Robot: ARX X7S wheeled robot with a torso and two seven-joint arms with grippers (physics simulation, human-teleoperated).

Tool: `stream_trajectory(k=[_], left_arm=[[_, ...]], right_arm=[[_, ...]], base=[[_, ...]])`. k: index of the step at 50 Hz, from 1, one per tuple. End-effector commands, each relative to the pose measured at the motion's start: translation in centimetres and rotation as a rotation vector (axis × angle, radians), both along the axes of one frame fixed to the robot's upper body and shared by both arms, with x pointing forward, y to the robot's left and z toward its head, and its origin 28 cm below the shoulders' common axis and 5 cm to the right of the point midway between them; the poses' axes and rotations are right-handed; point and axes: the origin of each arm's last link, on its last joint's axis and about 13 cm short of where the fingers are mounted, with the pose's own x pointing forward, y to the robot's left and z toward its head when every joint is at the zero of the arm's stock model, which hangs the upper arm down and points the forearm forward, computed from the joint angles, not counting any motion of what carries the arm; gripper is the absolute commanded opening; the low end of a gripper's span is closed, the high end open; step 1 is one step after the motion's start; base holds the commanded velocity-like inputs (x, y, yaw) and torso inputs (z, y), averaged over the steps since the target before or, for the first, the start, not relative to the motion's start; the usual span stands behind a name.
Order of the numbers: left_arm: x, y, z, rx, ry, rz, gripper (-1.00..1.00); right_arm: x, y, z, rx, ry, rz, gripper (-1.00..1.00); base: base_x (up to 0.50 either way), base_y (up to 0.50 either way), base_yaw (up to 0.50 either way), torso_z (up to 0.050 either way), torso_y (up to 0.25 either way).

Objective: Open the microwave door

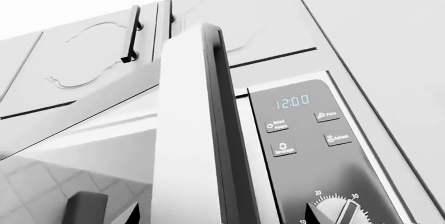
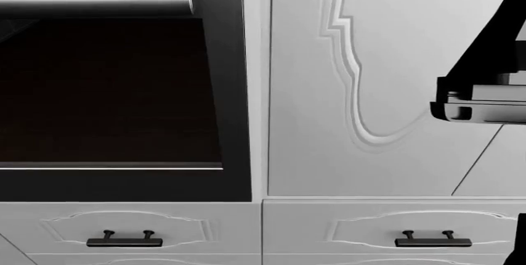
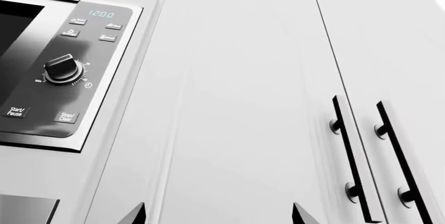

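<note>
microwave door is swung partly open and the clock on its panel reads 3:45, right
Not quite. The microwave door is indeed swung partly open, seen edge-on in the left wrist view, but the clock on the control panel reads 12:00, not 3:45. The right wrist view shows the same 12:00 display.

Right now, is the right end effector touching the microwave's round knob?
Apart. Right wrist view: the right end effector faces the white cabinet panel, well aside from the knob.
</note>
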Motion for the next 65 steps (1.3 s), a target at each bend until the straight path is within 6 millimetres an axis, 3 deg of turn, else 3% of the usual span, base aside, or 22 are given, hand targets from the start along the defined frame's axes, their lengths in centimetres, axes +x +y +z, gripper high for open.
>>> stream_trajectory(k=[1,15,28,38,52,65], left_arm=[[-1.9,-0.8,0.9,0.042,-0.047,-0.017,1.0],[-4.1,-3.9,0.8,0.162,-0.068,-0.128,1.0],[-0.9,-7.6,-1.0,0.276,0.089,-0.251,1.0],[1.3,-10.2,-1.1,0.321,0.206,-0.354,1.0],[4.7,-10.4,-0.4,0.165,0.459,-0.499,1.0],[6.4,-10.1,0.0,0.045,0.537,-0.509,1.0]], right_arm=[[-0.2,0.0,0.1,0.001,-0.004,0.001,1.0],[-0.2,-0.1,-0.1,0.007,-0.005,0.002,1.0],[-0.2,-0.3,-0.2,0.015,-0.008,0.004,1.0],[-0.2,-0.3,-0.2,0.02,-0.004,0.007,1.0],[-0.2,-0.3,-0.5,0.021,0.004,0.004,1.0],[-0.3,-0.3,-0.4,0.021,0.002,0.001,1.0]], base=[[0.0,0.0,0.0,0.0,0.0],[0.0,0.0,0.0,0.0,0.0],[0.0,0.0,0.0,0.0,0.0],[0.0,0.0,0.0,0.0,0.0],[0.0,0.0,0.0,0.0,0.0],[0.0,0.0,0.0,0.0,0.0]])
